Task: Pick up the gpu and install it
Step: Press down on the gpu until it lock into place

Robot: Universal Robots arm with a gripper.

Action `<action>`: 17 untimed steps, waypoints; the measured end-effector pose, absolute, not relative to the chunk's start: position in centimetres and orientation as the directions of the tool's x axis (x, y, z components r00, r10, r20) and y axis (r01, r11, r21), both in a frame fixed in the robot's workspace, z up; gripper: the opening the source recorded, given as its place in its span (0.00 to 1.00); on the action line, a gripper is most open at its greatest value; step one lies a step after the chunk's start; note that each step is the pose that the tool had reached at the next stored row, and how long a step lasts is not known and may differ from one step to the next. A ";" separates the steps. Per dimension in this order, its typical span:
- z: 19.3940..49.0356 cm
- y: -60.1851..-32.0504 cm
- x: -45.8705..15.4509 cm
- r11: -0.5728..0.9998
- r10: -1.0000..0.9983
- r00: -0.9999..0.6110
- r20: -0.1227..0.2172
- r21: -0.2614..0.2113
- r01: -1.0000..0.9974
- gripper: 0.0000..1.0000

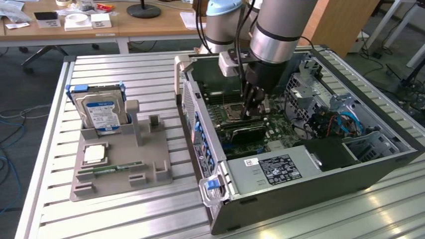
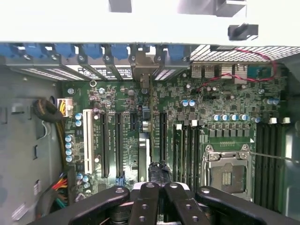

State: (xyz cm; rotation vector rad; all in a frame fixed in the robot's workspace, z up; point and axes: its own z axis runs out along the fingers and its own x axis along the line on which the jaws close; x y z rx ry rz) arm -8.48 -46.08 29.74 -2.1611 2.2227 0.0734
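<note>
Wrist view: thin green gpu (image 2: 143, 154) edge-on.

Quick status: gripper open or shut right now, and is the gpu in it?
Gripper: shut, down inside the open computer case over the motherboard. It does not grip the gpu beneath it.

Ribbed metal worktable (image 1: 119, 209) in foreground; behind it wooden desks (image 1: 133, 22) w/ small boxes, a black chair base (image 1: 43, 52) on grey floor, white table legs toward exterior view's right.
</note>
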 end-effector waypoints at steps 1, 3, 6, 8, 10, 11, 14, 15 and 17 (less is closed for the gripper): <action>30.0 -46.1 -8.5 0.028 -0.998 -0.028 -0.062 0.006 -1.000 0.11; 30.5 -46.1 -8.5 0.028 -0.998 -0.028 -0.062 0.006 -1.000 0.11; 31.2 -46.1 -8.5 0.028 -0.998 -0.028 -0.062 0.006 -1.000 0.11; 31.6 -46.1 -8.5 0.028 -0.998 -0.028 -0.062 0.006 -1.000 0.11; 31.9 -46.1 -8.5 0.028 -0.998 -0.028 -0.062 0.006 -1.000 0.11; 31.9 -46.1 -8.5 0.028 -0.998 -0.028 -0.062 0.006 -1.000 0.11; 31.9 -46.1 -8.5 0.028 -0.998 -0.028 -0.062 0.006 -1.000 0.11; 31.9 -46.1 -8.5 0.028 -0.998 -0.028 -0.062 0.006 -1.000 0.11; 31.9 -46.1 -8.5 0.028 -0.998 -0.028 -0.062 0.006 -1.000 0.11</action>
